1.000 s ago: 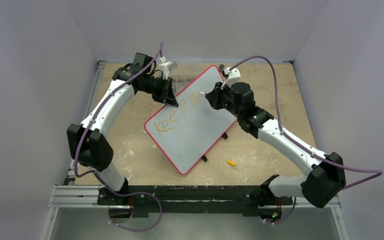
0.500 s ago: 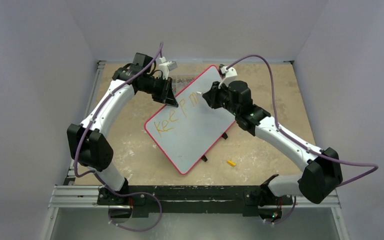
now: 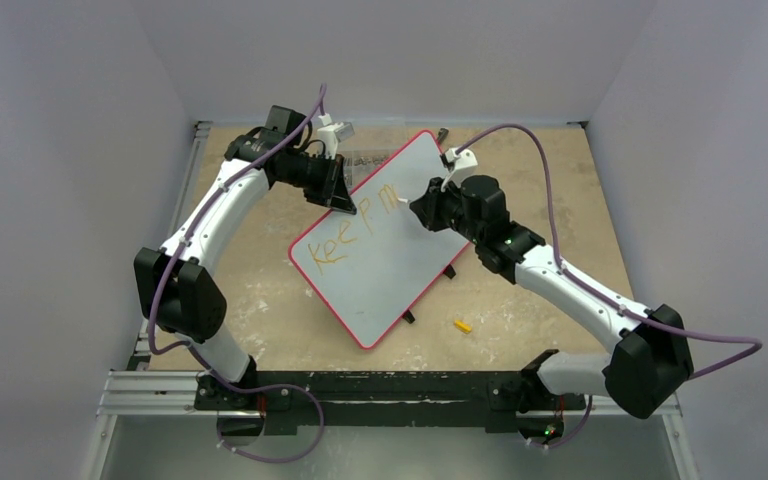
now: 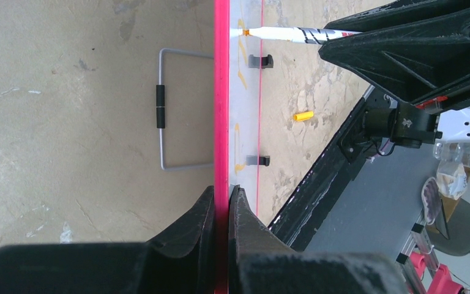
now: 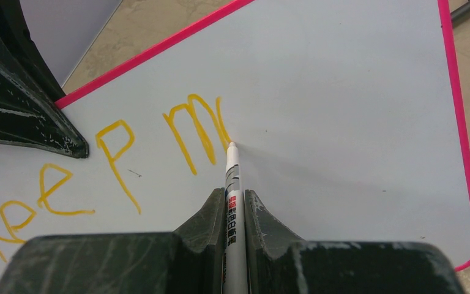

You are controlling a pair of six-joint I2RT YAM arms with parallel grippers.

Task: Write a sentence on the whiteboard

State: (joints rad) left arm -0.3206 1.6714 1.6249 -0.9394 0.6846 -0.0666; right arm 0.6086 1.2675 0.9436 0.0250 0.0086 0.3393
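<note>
A: Nearest the bases?
B: Only a yellow cap (image 3: 462, 325), loose on the counter (image 3: 290, 330), near the board (image 3: 390, 270) but apart from it.

A: And the board?
B: Set slantwise mid-counter, with one corner toward the bases and the opposite one toward the back wall. Pale surface, thin red frame (image 4: 221, 92), two black feet (image 3: 408, 317) along the right-hand long edge. Raised on one side, at the left long edge.

A: Held by anything?
B: Yes, by the left jaws, clenched on the frame at the left long edge, one on each side of the red strip in the left wrist view. Behind them the left arm (image 3: 210, 215), bent in from the left side of the counter.

A: Anything written?
B: Orange lettering (image 5: 116, 159) in a single line, reading "Keep m". Runs up the left part of the board, with the "p" just beside the left jaws.

A: And on the right?
B: In the right jaws, a pen (image 5: 231, 202), its white barrel gripped tight between them and pointing away from the wrist. Tip on the surface, right at the end of the m's last stroke. Right arm (image 3: 570, 285) stretched across from the right, over the board's right edge.

A: Underneath?
B: From the left wrist, a wire loop (image 4: 161, 114) with a black sleeve, under the raised board. Cannot tell whether fixed to the board.
</note>
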